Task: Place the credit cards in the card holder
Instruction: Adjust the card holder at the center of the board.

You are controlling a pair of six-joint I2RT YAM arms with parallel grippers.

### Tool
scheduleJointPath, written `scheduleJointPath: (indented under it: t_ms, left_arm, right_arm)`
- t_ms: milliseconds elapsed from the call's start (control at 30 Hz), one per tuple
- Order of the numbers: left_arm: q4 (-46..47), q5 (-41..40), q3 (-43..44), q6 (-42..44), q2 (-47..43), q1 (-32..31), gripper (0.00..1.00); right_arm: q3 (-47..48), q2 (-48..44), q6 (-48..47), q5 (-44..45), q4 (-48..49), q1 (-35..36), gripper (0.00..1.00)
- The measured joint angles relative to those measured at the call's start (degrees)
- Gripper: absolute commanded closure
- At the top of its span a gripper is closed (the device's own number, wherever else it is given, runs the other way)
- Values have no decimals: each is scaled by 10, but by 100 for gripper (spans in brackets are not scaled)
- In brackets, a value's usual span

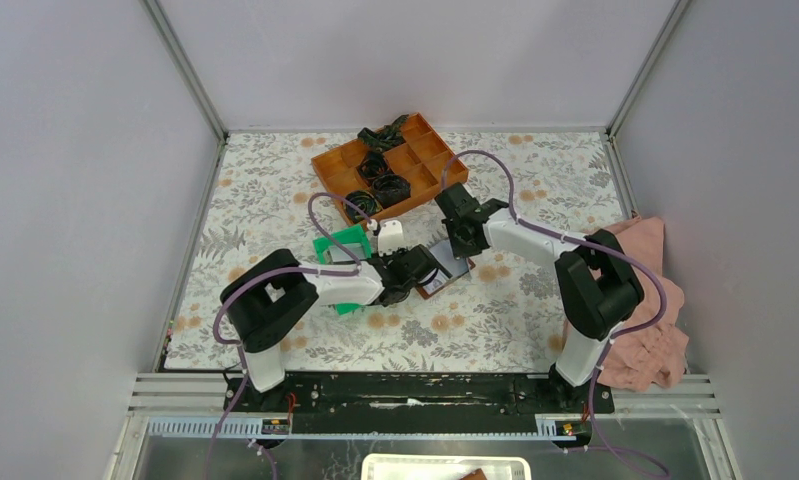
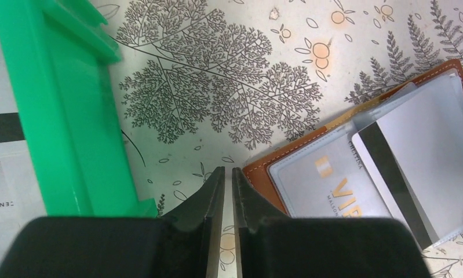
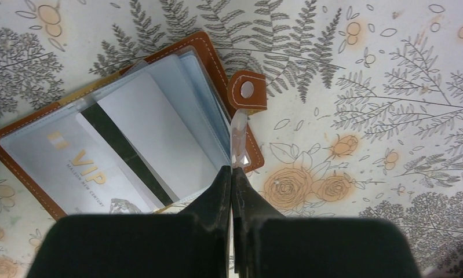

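The credit cards [image 3: 159, 130] lie on the open card holder [image 1: 453, 268]; plastic tray [image 1: 340, 243] just left, compartment tray [image 1: 322, 168] behind, cloth [image 1: 657, 300] at the right.

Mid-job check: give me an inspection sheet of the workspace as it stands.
Surface: floral tablecloth, flat.
Job's things: card holder open; VIP card and magnetic-stripe card lying inside it; pocketed or loose, cannot tell.
Clutter: green tray by the left arm; orange compartment tray holding black coiled items; pink cloth at right edge.
Grippers: left gripper shut, empty, beside the holder's corner; right gripper shut, apparently pinching a clear sleeve.
Cables: purple cables looped along both arms.
Surroundings: plain white walls.
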Motion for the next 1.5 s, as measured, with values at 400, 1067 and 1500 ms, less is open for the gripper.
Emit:
scheduleJointPath:
  t_ms: [400,1067,1500]
  left_arm:
    - [12,0,-9,0,-3,3,83]
    - [11,9,13,49,-2,55,83]
    - [8,6,30,86,-64,63,81]
  right_arm:
    - [-28,-24,28,-14,16,7,100]
    - [-90,-70,141,1,72,43,100]
    - [-98,-104,144,17,55,51,100]
